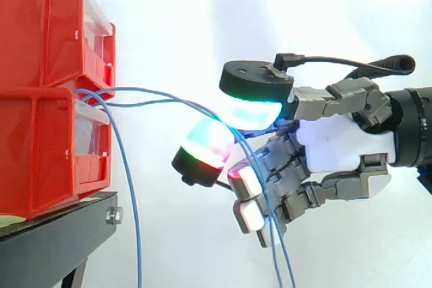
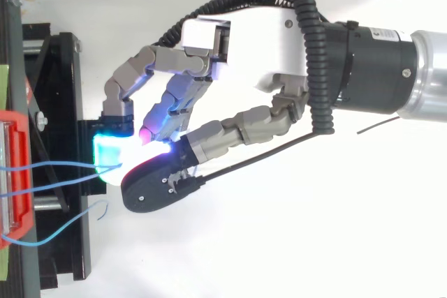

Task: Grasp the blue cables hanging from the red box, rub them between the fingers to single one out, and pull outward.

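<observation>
The hand (image 1: 337, 143) pinches cables (image 1: 135, 88) between two glowing pads (image 1: 253, 109), with its other fingers curled below. The blue cables run from between the stacked red bins (image 1: 40, 146) at the stand's (image 1: 61, 234) edge. One strand hangs loose beside the stand.

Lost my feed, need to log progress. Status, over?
Hand shut on thin blue cables, pinched between glowing pads. Cables arc from stacked red plastic bins to the hand. One strand hangs loose by bins, ungripped.

Thin blue cables (image 1: 128, 181) droop from red box (image 1: 47, 153).
</observation>
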`<state>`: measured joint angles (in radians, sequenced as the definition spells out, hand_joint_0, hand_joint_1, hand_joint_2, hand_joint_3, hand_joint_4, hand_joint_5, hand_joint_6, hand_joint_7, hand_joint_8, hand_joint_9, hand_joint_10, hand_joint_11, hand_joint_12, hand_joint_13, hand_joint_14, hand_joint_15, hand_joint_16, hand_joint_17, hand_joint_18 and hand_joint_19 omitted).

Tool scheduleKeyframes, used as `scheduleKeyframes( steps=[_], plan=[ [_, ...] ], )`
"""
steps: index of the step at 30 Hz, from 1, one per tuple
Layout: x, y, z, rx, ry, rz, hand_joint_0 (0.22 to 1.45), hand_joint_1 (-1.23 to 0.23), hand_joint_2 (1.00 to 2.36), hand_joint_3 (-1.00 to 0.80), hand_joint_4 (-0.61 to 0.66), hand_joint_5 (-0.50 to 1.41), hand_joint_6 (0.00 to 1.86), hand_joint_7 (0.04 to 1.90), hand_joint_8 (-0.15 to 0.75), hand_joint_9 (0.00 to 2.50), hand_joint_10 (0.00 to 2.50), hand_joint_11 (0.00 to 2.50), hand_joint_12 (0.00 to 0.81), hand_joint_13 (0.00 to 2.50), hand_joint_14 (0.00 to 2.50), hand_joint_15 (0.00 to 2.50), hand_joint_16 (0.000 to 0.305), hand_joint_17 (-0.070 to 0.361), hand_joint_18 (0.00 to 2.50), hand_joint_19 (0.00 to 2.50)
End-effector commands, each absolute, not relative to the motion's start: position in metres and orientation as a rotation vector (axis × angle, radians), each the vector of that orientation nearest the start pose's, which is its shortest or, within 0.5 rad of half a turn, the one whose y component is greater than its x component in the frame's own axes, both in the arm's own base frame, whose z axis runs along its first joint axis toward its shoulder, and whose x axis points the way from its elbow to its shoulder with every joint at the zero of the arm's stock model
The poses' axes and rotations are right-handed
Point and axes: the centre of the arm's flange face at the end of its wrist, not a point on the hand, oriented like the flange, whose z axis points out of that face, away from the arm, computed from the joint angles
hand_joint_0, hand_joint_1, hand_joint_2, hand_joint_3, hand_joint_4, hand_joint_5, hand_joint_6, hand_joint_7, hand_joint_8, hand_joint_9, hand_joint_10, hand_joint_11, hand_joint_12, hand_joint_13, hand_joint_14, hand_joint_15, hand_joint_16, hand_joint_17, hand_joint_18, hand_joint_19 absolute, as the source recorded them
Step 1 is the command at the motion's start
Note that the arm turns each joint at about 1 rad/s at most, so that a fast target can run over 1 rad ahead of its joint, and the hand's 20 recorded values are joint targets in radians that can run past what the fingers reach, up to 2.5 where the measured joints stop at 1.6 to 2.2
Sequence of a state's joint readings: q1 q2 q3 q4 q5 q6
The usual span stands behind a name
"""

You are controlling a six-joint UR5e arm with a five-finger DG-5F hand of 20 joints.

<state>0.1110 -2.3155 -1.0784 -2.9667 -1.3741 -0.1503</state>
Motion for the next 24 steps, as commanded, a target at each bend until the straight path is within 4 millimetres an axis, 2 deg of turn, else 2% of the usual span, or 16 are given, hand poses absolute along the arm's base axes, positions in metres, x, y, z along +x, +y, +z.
scheduleKeyframes(
  steps=[1, 9, 18, 22, 24],
  plan=[
    [0.7697, -0.0683, 0.2707, 1.184, 1.281, 0.992, 0.65, -0.78, 1.01, -0.3, 0.08, -0.18, 0.89, 0.84, 0.286, 1.0, 0.02, 0.8, 0.387, 0.98, 0.02, 0.58, 0.052, 0.116, 0.86, 0.64],
    [0.7696, -0.0672, 0.2705, 1.183, 1.285, 0.991, 0.74, -0.86, 1.01, -0.39, -0.03, -0.19, 0.89, 0.82, 0.273, 0.98, 0.02, 0.79, 0.368, 0.98, 0.02, 0.58, 0.05, 0.113, 0.85, 0.6],
    [0.7696, -0.0672, 0.2718, 1.183, 1.281, 0.994, 0.79, -0.88, 1.0, -0.45, -0.1, -0.19, 0.9, 0.83, 0.27, 0.99, 0.02, 0.79, 0.361, 0.98, 0.02, 0.58, 0.048, 0.108, 0.85, 0.59],
    [0.7696, -0.0672, 0.2718, 1.183, 1.281, 0.994, 0.8, -0.88, 1.0, -0.48, -0.1, -0.19, 0.9, 0.81, 0.269, 0.99, 0.02, 0.8, 0.356, 0.98, 0.02, 0.58, 0.048, 0.107, 0.85, 0.59],
    [0.7698, -0.0671, 0.2707, 1.183, 1.283, 0.993, 0.8, -0.89, 1.0, -0.5, -0.06, -0.19, 0.9, 0.78, 0.265, 0.99, 0.02, 0.8, 0.355, 0.99, 0.02, 0.57, 0.048, 0.107, 0.85, 0.58]
  ],
)
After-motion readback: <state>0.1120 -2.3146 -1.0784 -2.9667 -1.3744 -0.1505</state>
